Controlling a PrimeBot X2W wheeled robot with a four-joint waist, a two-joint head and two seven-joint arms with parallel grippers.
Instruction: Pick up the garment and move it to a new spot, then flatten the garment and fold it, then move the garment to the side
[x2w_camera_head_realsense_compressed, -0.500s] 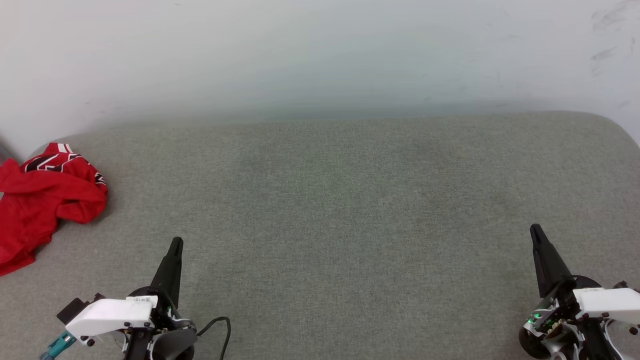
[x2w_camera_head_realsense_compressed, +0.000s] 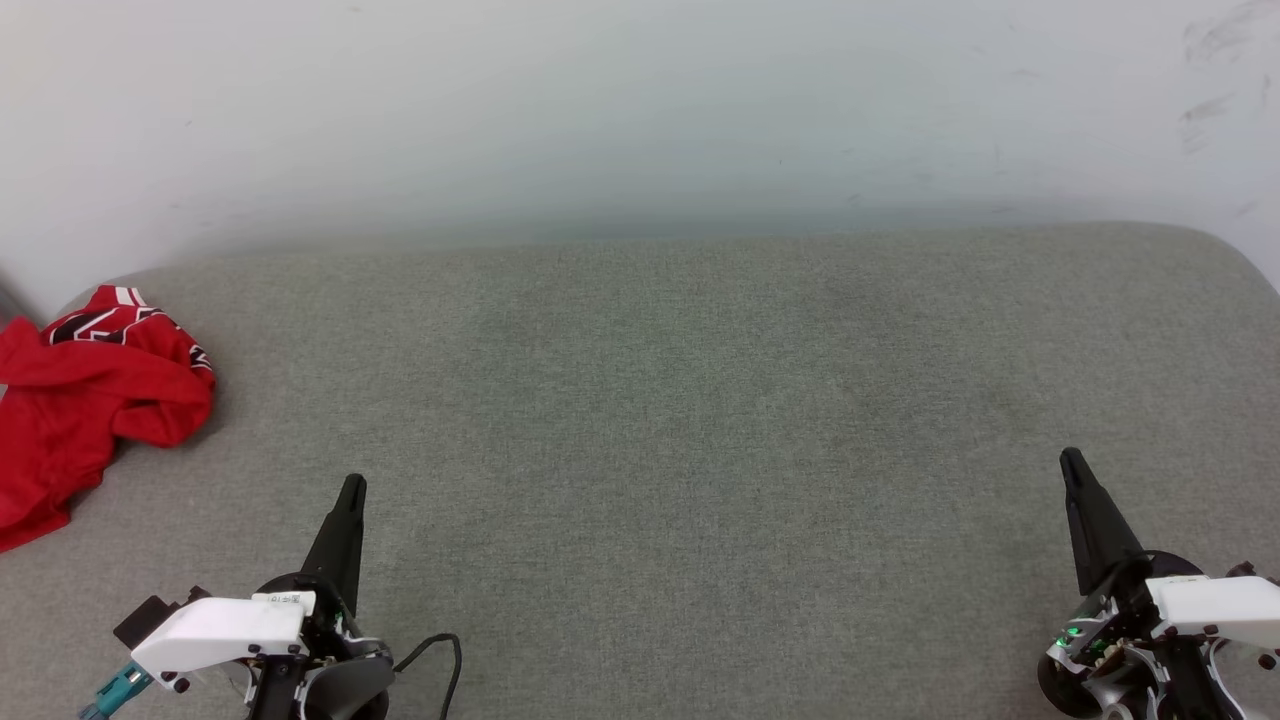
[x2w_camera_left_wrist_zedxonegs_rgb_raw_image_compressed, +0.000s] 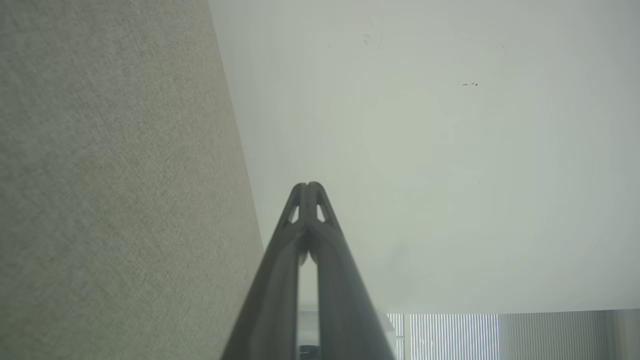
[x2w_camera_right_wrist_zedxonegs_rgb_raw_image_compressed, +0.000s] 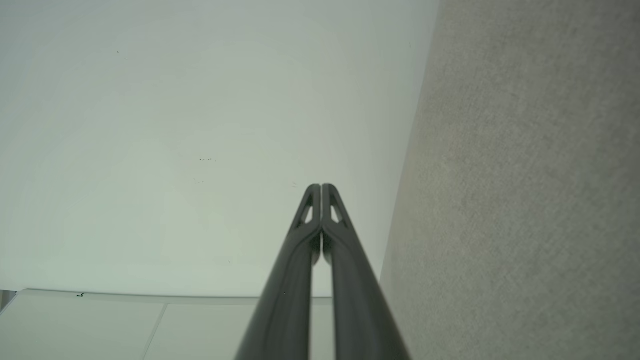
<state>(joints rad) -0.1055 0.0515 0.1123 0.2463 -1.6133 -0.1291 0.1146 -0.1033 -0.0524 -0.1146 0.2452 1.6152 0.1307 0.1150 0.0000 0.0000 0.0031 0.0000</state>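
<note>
Seen from the head: red jersey (x2w_camera_head_realsense_compressed: 95, 400) bunched in a heap at the far left corner of the grey upholstered bench (x2w_camera_head_realsense_compressed: 650, 420), striped trim and a scrap of black print uppermost, lower folds spilling to the left edge. Untouched and well apart from both arms, so judged the very start, with pickup not yet begun. Left gripper (x2w_camera_head_realsense_compressed: 350, 492) and right gripper (x2w_camera_head_realsense_compressed: 1070, 462) low by the front corners, probably a rest pose leaving room mid-bench for flattening. Both clenched on nothing. From the wrists: fingertips (x2w_camera_left_wrist_zedxonegs_rgb_raw_image_compressed: 301, 192) (x2w_camera_right_wrist_zedxonegs_rgb_raw_image_compressed: 314, 192) pressed flush together, finer than the head camera gives, against pale wall (x2w_camera_left_wrist_zedxonegs_rgb_raw_image_compressed: 425, 150), with blinds (x2w_camera_left_wrist_zedxonegs_rgb_raw_image_compressed: 450, 335) low in the left wrist view.
</note>
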